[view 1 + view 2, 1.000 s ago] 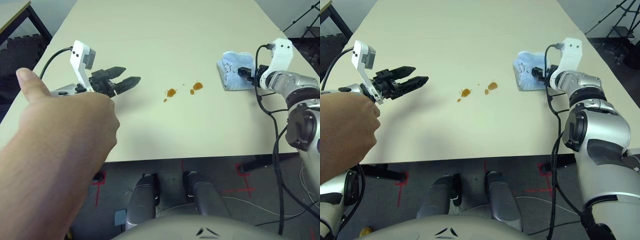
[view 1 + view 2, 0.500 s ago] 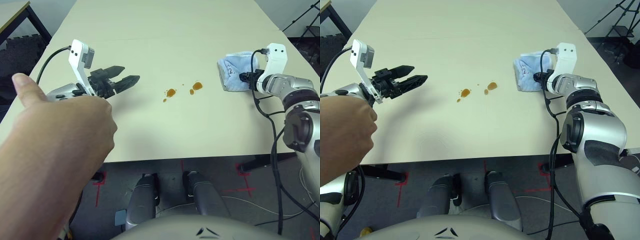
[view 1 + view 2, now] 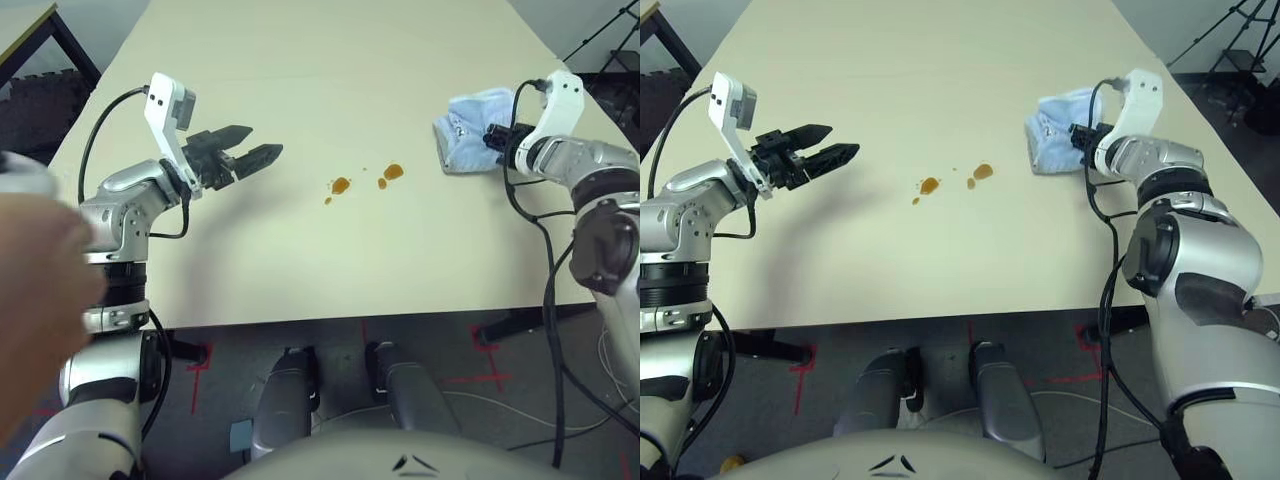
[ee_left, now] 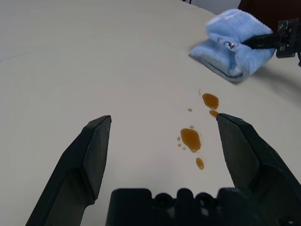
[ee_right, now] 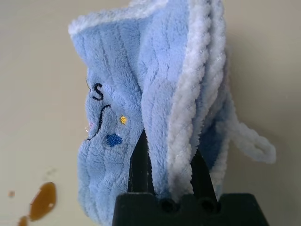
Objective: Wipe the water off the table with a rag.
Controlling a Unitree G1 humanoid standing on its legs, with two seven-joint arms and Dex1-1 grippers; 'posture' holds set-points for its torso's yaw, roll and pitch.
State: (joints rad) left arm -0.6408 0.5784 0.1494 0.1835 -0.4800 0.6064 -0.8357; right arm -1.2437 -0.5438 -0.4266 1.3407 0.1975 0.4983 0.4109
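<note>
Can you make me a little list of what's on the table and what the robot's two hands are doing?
table: pale beige top
spill: small amber-brown drops near the middle
rag: fluffy light-blue cloth, on the robot's right side, away from the drops
right gripper: shut on the rag, folds pinched between its fingers
left gripper: open, holding nothing, pointing toward the drops
wiping: not yet done, drops unwiped

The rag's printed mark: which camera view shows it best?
The right wrist view: the light-blue rag is close, with the dark mark clear, and the right end effector is shut on it. The left wrist view shows a tiny mark; the eye views show a faint one.
</note>
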